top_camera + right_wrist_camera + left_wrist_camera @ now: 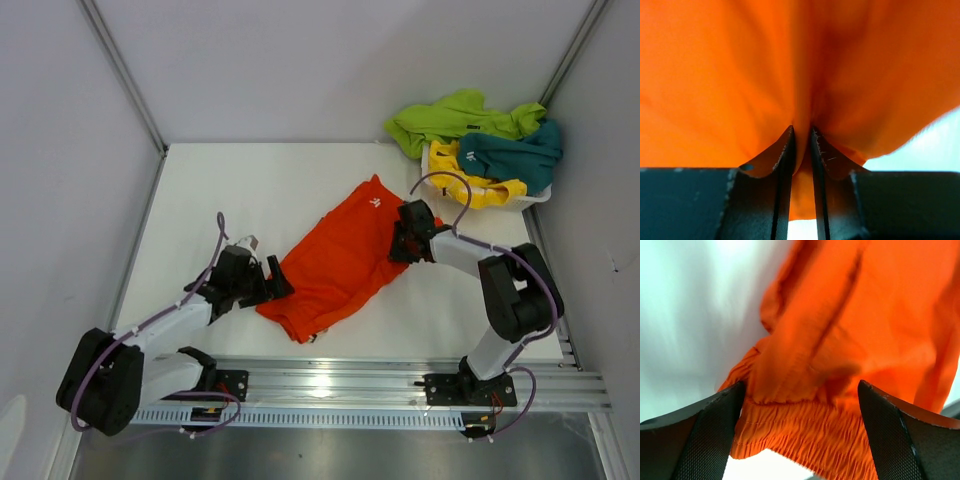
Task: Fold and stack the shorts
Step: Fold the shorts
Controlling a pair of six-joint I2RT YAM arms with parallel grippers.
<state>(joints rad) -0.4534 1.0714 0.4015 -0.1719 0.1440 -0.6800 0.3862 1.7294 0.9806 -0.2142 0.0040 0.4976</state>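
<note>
The orange shorts (335,265) lie mid-frame in the top view, their long axis running from lower left to upper right. The right gripper (397,245) pinches a fabric fold at their right edge. The left gripper (278,280), jaws wide and holding nothing, faces the lower-left waistband (805,435).

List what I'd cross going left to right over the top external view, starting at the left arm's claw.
From the left: left claw, open → orange shorts → right claw, shut on their right edge → white basket, heaped with other shorts in lime green, yellow and teal, overlapping too much to order.
</note>
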